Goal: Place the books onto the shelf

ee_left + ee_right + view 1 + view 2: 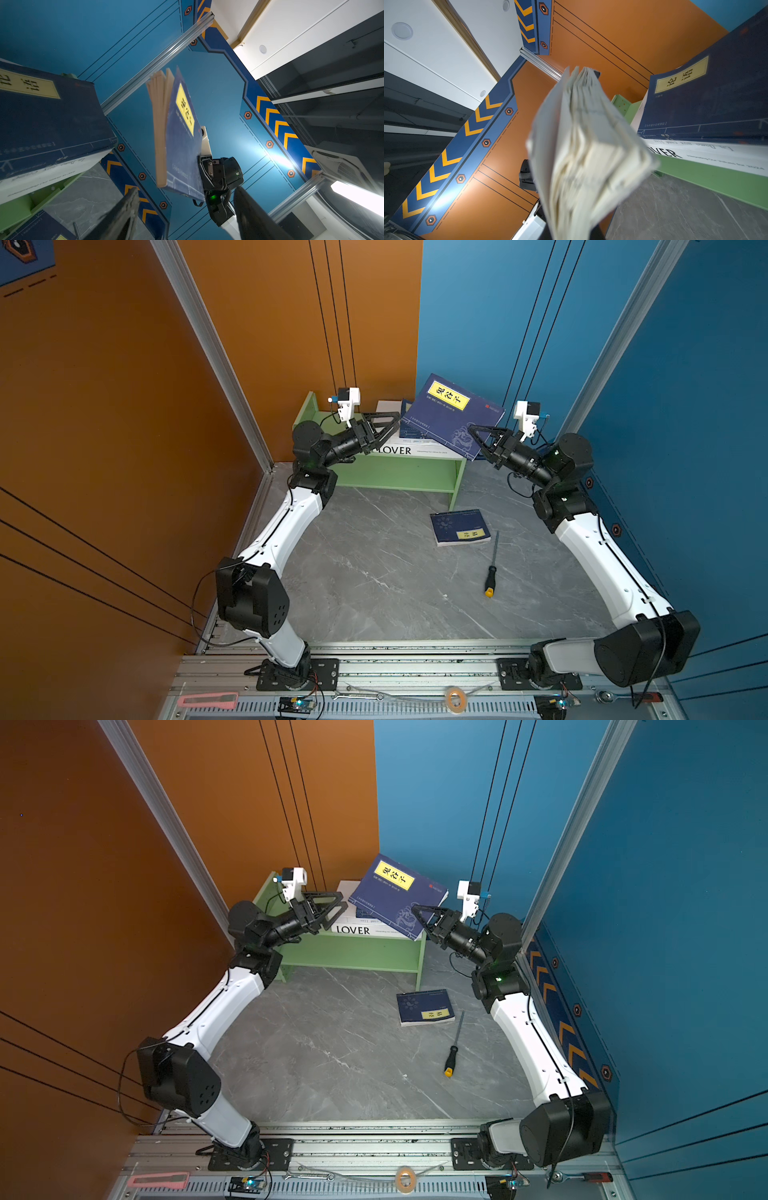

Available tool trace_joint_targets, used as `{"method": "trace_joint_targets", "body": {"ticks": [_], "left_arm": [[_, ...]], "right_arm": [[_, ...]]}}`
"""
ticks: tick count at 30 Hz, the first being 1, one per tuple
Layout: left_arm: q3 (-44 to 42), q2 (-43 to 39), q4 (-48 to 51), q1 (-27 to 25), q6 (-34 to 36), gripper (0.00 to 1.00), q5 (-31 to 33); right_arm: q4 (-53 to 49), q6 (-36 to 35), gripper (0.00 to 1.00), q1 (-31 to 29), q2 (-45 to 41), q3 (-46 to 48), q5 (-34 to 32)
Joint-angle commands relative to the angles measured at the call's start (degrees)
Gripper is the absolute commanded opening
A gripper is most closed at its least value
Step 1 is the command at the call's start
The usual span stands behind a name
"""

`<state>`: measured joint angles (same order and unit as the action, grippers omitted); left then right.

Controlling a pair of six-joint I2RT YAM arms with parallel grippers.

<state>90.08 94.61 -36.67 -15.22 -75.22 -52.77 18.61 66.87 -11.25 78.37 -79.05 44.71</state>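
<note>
My right gripper (471,430) (415,911) is shut on the lower corner of a blue book with a yellow label (453,414) (395,894) (182,135). The book hangs tilted above the right end of the green shelf (399,472) (353,952). In the right wrist view its fanned pages (587,155) hide the jaws. On the shelf top lies a white book marked LOVER (399,450) (353,930), and a blue book (409,431) (47,124) (706,99) rests on it. My left gripper (392,425) (343,903) (186,188) stands open and empty beside that stack. Another blue book (459,527) (424,1007) lies flat on the table.
A screwdriver with a black and yellow handle (491,572) (453,1052) lies on the grey table just in front of the flat book. Orange and blue walls stand close behind the shelf. A tape roll (455,699) and a pink tool (208,700) sit on the front rail.
</note>
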Motion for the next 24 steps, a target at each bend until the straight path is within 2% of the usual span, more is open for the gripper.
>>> {"method": "trace_joint_targets", "body": {"ticks": [1, 15, 24], "left_arm": [[2.20, 0.20, -1.64, -1.01, -0.92, 0.68, -3.93], [3.87, 1.50, -1.66, -2.43, -0.88, 0.50, -4.12], [3.96, 1.44, -1.52, -2.39, -0.10, 0.20, -3.35]], "right_arm": [[0.51, -2.62, 0.07, -0.11, -1.36, -2.91, 2.46], [-2.03, -4.46, 0.08, -0.72, -0.27, -5.74, 4.66], [-4.20, -6.05, 0.09, -0.69, 0.10, -7.04, 4.63]]}}
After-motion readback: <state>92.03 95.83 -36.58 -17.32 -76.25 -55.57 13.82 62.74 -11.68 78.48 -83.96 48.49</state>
